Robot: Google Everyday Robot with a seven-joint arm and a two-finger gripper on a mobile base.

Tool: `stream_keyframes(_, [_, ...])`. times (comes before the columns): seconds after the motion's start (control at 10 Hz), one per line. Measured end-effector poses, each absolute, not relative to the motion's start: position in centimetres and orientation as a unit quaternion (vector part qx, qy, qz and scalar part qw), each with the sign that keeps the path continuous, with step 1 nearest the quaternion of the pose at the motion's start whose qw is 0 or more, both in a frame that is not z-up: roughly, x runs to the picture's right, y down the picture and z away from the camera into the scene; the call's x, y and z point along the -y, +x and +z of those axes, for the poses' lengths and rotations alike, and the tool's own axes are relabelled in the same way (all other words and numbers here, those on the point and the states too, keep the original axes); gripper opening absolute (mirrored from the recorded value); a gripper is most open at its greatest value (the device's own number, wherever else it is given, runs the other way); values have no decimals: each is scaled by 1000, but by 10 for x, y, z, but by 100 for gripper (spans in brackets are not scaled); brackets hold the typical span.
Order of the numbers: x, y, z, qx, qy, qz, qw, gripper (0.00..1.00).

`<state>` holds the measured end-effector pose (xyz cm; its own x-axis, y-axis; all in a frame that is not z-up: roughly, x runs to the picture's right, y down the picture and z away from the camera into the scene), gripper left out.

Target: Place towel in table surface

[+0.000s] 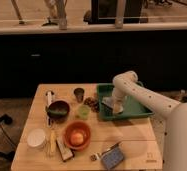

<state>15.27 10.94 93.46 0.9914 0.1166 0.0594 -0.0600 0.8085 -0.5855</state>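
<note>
Lower centre, the bluish checkered pad (pixel 112 158) lies on the pale plank surface (pixel 137 145). Farther back, centre right, the towel (pixel 108 103) sits in the green tray (pixel 139 109), right by the end effector (pixel 117 108). You cannot tell its grip state. Expect light, limp cloth, so pinch a folded edge.

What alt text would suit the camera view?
A white robot arm reaches into a green tray on the table surface, its gripper at the pale towel inside. An orange bowl and a dark bowl stand elsewhere on the table.
</note>
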Motion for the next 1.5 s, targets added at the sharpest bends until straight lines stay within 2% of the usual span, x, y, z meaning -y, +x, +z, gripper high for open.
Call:
stream_keyframes(0.2, [-113,156,944,43,-319,50,945,68])
stream_keyframes(0.8, [-112,152,947,54,-335,51,939,7])
stream_keyframes(0.9, [-112,154,947,53,-335,51,939,1])
stream_keyframes(1.5, [-94,142,905,82,-289,43,953,0])
